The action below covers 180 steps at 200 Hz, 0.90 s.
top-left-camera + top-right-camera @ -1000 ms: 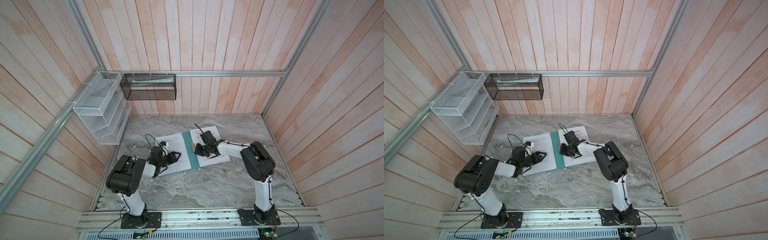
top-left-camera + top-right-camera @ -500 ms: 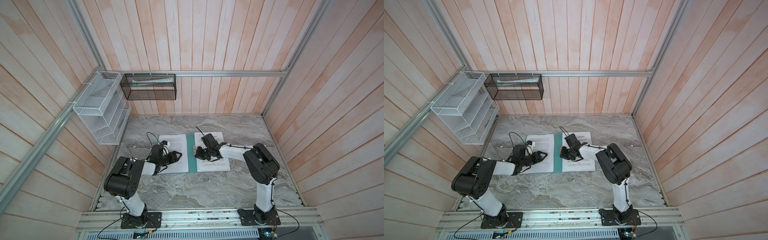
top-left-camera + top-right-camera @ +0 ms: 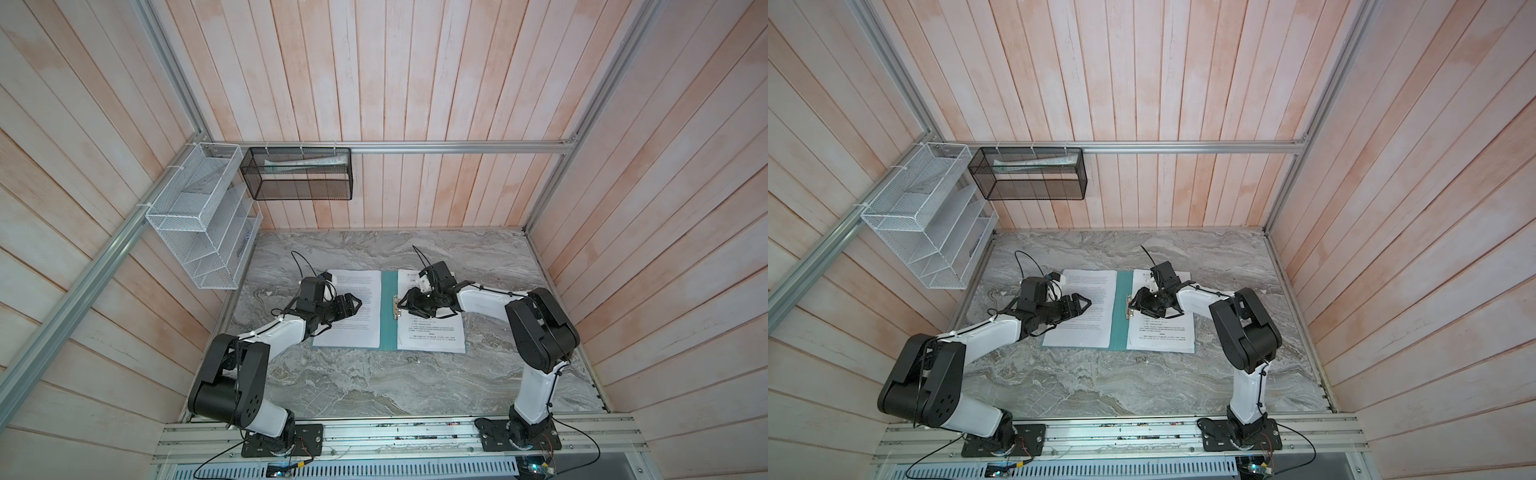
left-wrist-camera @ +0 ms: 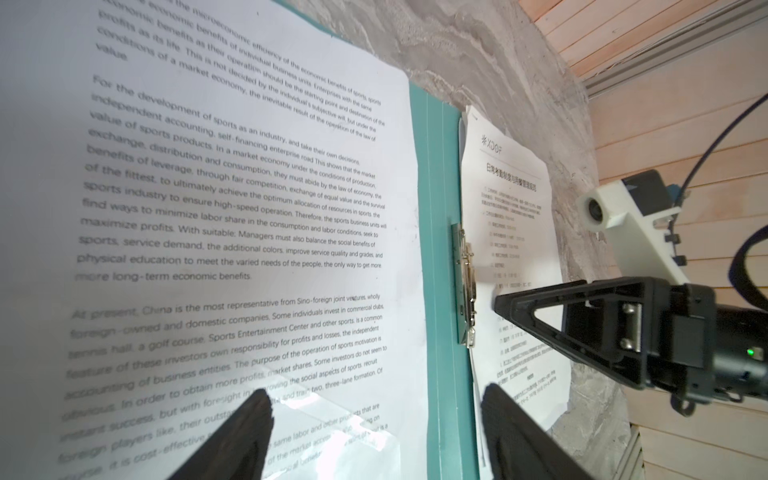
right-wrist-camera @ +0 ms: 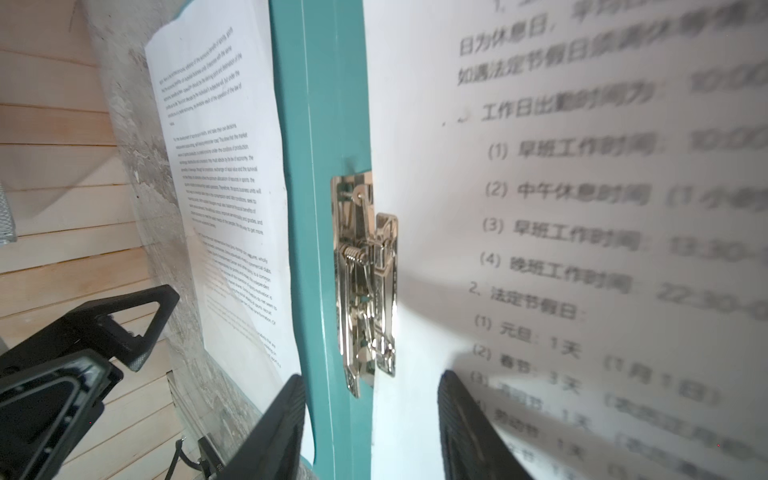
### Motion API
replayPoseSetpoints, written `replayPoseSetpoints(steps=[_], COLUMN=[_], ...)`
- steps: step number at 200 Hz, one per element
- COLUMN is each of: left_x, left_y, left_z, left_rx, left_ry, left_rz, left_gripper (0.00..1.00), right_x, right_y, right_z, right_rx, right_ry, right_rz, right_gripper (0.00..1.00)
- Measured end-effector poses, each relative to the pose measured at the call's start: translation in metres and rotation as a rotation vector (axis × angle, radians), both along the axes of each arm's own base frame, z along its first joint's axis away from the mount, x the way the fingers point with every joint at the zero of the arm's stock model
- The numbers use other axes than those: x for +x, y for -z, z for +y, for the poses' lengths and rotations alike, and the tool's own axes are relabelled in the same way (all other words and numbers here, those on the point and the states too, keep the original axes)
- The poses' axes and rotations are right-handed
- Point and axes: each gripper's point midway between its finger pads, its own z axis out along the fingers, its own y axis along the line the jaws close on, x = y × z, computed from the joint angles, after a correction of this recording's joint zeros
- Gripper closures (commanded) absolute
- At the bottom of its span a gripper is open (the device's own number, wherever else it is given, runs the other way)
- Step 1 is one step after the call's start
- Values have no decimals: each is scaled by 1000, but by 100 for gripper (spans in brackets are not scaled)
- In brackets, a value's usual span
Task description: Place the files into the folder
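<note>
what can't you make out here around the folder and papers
- How many files lie on the folder's right half: in both top views the right hand covers part, edges too fine.
- Whether the clip pins them: right wrist view, paper edge hidden under metal.
- Top file's wording: blurred in right wrist view.
- Black mesh basket's contents: top views, too small through mesh.

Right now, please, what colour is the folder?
The folder is teal green, clearest in the right wrist view.
</note>
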Motion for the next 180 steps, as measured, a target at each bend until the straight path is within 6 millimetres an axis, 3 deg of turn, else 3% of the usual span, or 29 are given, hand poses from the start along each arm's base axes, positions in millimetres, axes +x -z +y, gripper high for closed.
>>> replayPoseSetpoints(steps=[31, 46, 56, 76, 106, 133, 160, 180], left_x=[4, 5, 6, 4, -5, -8, -7, -10], left_y=[-3, -3, -3, 1, 13, 15, 12, 15], left_z=[23, 40, 52, 70, 82, 81, 77, 73], left_rx=[33, 40, 45, 53, 33, 13, -13, -38], left_ry=[-61, -109, -143, -194, -230, -230, -214, -205], left_rz=[11, 14, 15, 22, 60, 70, 51, 53], left_gripper=[19, 19, 19, 19, 19, 19, 19, 19], right_x=[0, -1, 1, 10, 27, 25, 16, 11], right_y=[1, 0, -4, -20, -44, -24, 7, 19], right_z=[-15, -20, -19, -10, 26, 41, 43, 44], right_rx=[-53, -107, -141, -204, -250, -324, -436, -501], right_ry=[-24, -28, -27, -34, -58, -84, -112, -129], right_rz=[-21, -43, -61, -125, -227, -211, -165, -155], right_gripper=[56, 69, 71, 72, 73, 73, 76, 78])
